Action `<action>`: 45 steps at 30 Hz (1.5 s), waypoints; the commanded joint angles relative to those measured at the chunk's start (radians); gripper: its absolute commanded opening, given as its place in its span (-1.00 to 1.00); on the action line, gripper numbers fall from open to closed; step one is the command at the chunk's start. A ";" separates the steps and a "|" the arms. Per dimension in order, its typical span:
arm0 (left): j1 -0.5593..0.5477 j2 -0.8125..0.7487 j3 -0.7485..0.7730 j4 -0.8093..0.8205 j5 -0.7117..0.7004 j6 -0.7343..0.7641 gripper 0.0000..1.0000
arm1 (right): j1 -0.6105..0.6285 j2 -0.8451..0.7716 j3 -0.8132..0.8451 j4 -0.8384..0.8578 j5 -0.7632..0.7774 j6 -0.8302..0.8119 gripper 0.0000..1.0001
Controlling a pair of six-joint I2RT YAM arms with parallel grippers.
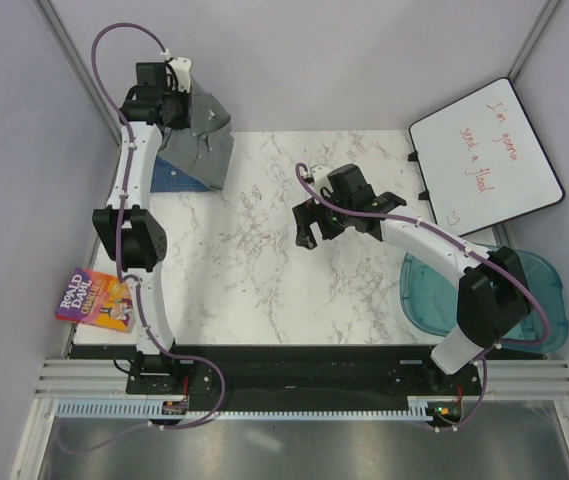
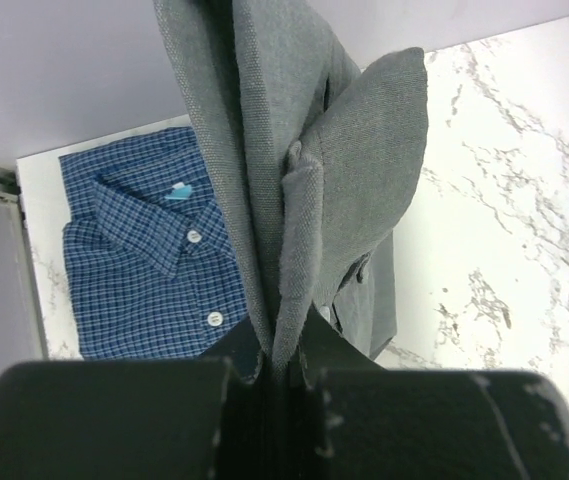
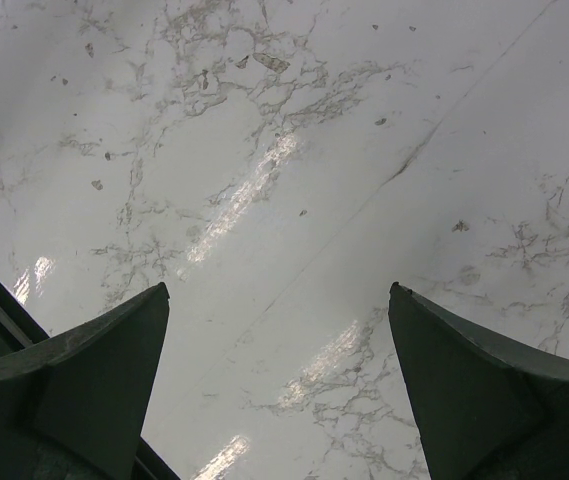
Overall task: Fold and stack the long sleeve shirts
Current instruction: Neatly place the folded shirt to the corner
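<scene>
Hanging grey shirt (image 2: 304,200) clamped inside left pincer (image 2: 279,378).

Overhead plus wrist close-ups, shared table (image 1: 244,270)

Readable writing in two spots right now.
Printed big on the paperback book (image 1: 94,299) cover: "ROALD DAHL"; scrawled in red across the whiteboard (image 1: 484,155): "I'm gonna send a flood"; on the blue shirt (image 2: 144,290), collar label (image 2: 177,192) too small to read.
</scene>
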 commanded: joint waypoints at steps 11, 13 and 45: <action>0.099 0.070 0.019 0.136 0.076 0.084 -0.97 | -0.006 0.013 0.001 -0.004 0.000 -0.002 0.96; 0.108 0.082 0.019 0.145 0.096 0.089 -0.97 | -0.006 0.017 0.001 -0.004 0.000 -0.002 0.96; 0.294 0.017 -0.022 0.334 0.024 0.151 0.62 | -0.019 0.000 0.061 -0.050 0.030 -0.020 0.96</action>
